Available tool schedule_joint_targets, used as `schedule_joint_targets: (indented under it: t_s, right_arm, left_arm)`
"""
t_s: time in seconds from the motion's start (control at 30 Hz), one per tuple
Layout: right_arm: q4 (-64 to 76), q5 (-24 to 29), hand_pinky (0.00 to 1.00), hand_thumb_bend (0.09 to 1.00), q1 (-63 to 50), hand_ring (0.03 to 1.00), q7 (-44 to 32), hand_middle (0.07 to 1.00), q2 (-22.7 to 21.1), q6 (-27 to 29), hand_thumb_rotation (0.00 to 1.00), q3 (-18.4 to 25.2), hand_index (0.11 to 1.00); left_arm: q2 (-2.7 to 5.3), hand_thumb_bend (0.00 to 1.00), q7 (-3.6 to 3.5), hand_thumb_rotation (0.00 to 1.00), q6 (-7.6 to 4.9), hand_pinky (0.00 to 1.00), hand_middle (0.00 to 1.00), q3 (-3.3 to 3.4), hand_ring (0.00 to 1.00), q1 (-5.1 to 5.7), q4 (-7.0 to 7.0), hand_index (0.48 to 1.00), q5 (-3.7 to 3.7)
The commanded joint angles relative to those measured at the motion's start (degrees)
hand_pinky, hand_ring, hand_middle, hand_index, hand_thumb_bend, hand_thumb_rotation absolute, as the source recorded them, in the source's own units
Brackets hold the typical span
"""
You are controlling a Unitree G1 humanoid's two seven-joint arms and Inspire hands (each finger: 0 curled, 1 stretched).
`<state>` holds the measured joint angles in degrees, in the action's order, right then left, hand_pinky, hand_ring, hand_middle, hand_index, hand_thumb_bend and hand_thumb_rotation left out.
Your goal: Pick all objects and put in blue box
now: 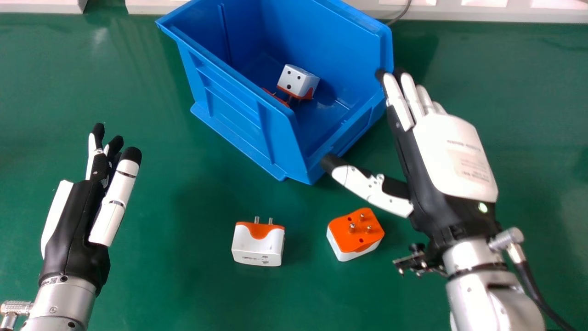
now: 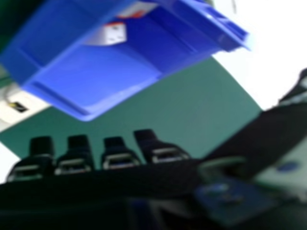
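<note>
So, the plug adapters: one white-and-orange adapter [image 1: 258, 250] is on the bench [image 1: 183, 294] in front of the box, its two visible pins pointing away from me and a white side towards me. The second adapter [image 1: 363, 225] is to its right, well apart from it, orange face up with the pins sticking up. Neither one is in my grip.

Two more bits are already in the blue box [image 1: 234, 115]: a white adapter [image 1: 297, 82] with orange on its underside and dark holes in the face I can see, plus an orange piece [image 1: 275, 97] right by it, mostly hidden behind the side wall. The box sits farther out on the bench, turned at an angle.

My right hand [image 1: 452, 156] is open — back up, fingers straight, tips by the box's right rim, thumb stuck out sideways near the box's close corner. Can't tell if anything touches. The second adapter is just beside that thumb in the head view. In the right hand view I get my fingertips along the bottom edge, with the box and a white adapter inside it beyond them.

My left hand [image 1: 73, 225] is over on the left, also open and empty. A cable [image 1: 402, 14] runs behind the box.
</note>
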<state>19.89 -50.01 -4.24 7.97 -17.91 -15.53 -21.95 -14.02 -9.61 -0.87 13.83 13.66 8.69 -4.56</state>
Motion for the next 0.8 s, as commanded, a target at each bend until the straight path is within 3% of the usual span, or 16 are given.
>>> schedule_joint_targets:
  t_s: [0.0, 0.13, 0.4, 0.77]
  right_arm:
    - [0.4, -0.1, 0.96, 0.478, -0.7, 0.976, -0.1, 1.0, -2.3, 3.1, 0.91, 1.8, 0.963]
    - [-1.7, 0.7, 0.96, 0.483, 0.2, 0.973, -3.9, 0.993, -7.9, 7.4, 0.92, 4.1, 0.954]
    - [-3.6, 3.4, 0.97, 0.525, 0.8, 0.975, -13.0, 0.989, -18.6, 17.3, 0.95, 6.9, 0.951]
    - [-9.5, 4.9, 0.97, 0.552, 5.0, 0.98, -19.9, 0.993, -25.2, 28.0, 0.97, 7.5, 0.953]
  left_arm:
    - [-0.06, 0.43, 0.41, 0.89, -1.39, 1.0, 1.0, 0.01, 1.0, -0.88, -0.36, 0.987, 0.34]
    - [0.21, 0.42, 0.77, 0.89, -1.71, 1.0, 1.0, -0.29, 1.0, -1.74, -1.32, 0.983, 0.65]
    - [0.23, 0.43, 1.12, 0.88, -1.76, 1.0, 1.0, -0.53, 1.0, -2.14, -1.65, 0.981, 0.49]
    - [-0.06, 0.44, 0.95, 0.87, -1.51, 1.0, 0.99, -0.06, 1.0, -1.58, -1.17, 0.977, -0.02]
